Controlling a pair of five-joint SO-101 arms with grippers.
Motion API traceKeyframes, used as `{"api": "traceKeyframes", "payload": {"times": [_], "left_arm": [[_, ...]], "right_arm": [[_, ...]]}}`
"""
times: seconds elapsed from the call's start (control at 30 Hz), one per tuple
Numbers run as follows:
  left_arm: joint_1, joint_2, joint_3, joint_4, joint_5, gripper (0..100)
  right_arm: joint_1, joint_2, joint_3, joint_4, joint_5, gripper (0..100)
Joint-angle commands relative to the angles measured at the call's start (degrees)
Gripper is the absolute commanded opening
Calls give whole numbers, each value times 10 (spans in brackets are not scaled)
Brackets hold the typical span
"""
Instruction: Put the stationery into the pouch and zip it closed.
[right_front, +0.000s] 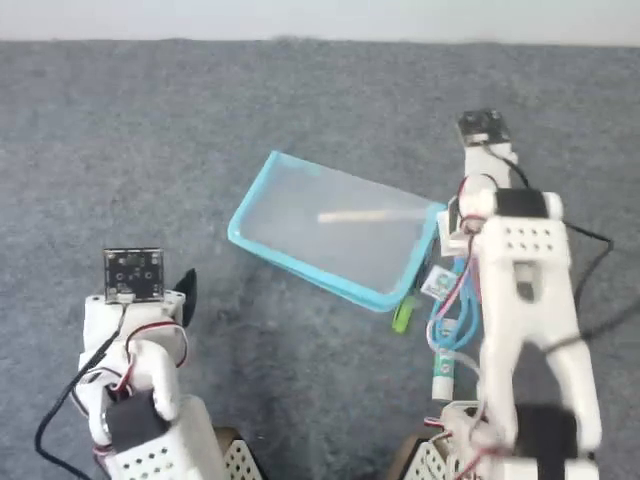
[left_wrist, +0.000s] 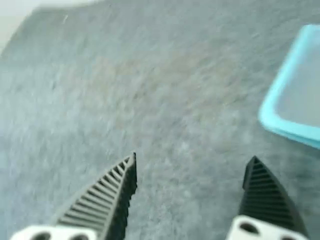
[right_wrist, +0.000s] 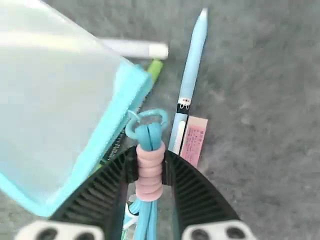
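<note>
Pouch (right_front: 330, 225) sits mid-table on the grey mat (right_front: 120, 140), see-thru w/ blue trim, a pale stick (right_front: 370, 215) showing thru it. Right gripper (right_wrist: 150, 167) is pinched tight on the blue cord pull (right_wrist: 148, 137) w/ pink rings, at the pouch's corner. Just beside: blue pen (right_wrist: 192, 65), pink eraser (right_wrist: 194, 140), white marker (right_wrist: 135, 49), green pen (right_wrist: 154, 67). Left gripper (left_wrist: 192, 182) is spread wide, nothing in it, over the mat near the pouch's other end.

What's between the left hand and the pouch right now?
Only bare grey mat. In the left wrist view the open left hand faces an uncovered stretch of it up to the pouch; the high view shows the same gap.
</note>
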Motion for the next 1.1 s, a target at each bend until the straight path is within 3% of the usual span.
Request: {"api": "traceKeyframes", "payload": {"times": [0.0, 0.23, 0.33, 0.47, 0.57, 0.73, 0.9, 1.07], "left_arm": [[62, 78, -112, 46, -27, 323], [117, 369, -290, 36, 21, 327], [176, 461, -324, 8, 80, 352], [241, 546, -290, -90, 139, 359], [278, 592, -243, -158, 144, 355], [322, 647, -228, -205, 169, 343], [377, 687, -230, -254, 214, 343], [324, 676, -232, -263, 236, 343]], "right_arm": [[-59, -127, -47, 53, 12, 7], [-222, -247, -13, 71, 14, 7], [-249, -255, 6, 40, 15, 7], [-249, -237, -25, 47, 35, 7], [-248, -204, -88, 72, 39, 7], [-255, -96, -258, 116, 40, 7], [-325, 44, -473, 221, 69, 7], [-371, 70, -554, 310, 74, 7]]}}
